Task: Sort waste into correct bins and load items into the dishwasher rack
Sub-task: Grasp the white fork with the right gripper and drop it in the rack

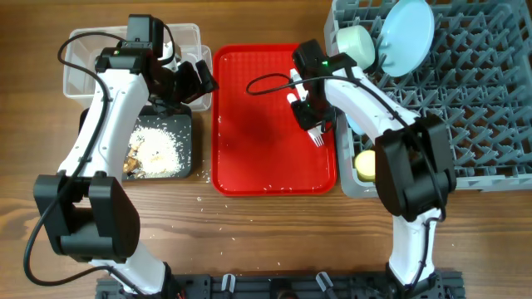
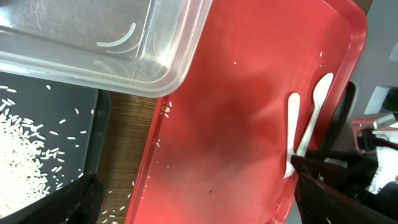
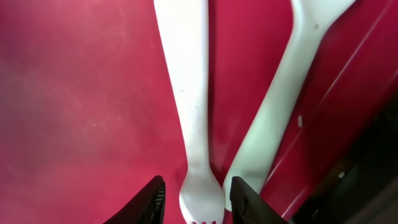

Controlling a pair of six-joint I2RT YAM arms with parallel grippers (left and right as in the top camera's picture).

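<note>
A white plastic fork (image 3: 186, 93) and spoon (image 3: 280, 112) lie side by side at the right edge of the flat red tray (image 1: 258, 124). My right gripper (image 3: 199, 196) is partly open, its fingers straddling the fork's head just above the tray; it shows overhead (image 1: 309, 116). My left gripper (image 2: 193, 199) is open and empty above the red tray's left rim, beside the clear tub (image 1: 83, 58). The black tray (image 1: 187, 141) holds white rice (image 1: 158, 145). The grey rack (image 1: 482, 108) holds a pale blue plate (image 1: 407, 33), a mint bowl (image 1: 357, 46) and a yellow cup (image 1: 366, 162). Napkin and wrapper scraps are out of view.
Loose rice grains are scattered on the wooden table (image 1: 249, 224) between the black tray and red tray. In the left wrist view the fork (image 2: 292, 130) and spoon (image 2: 314, 112) lie by the right arm's black gripper body (image 2: 348, 180).
</note>
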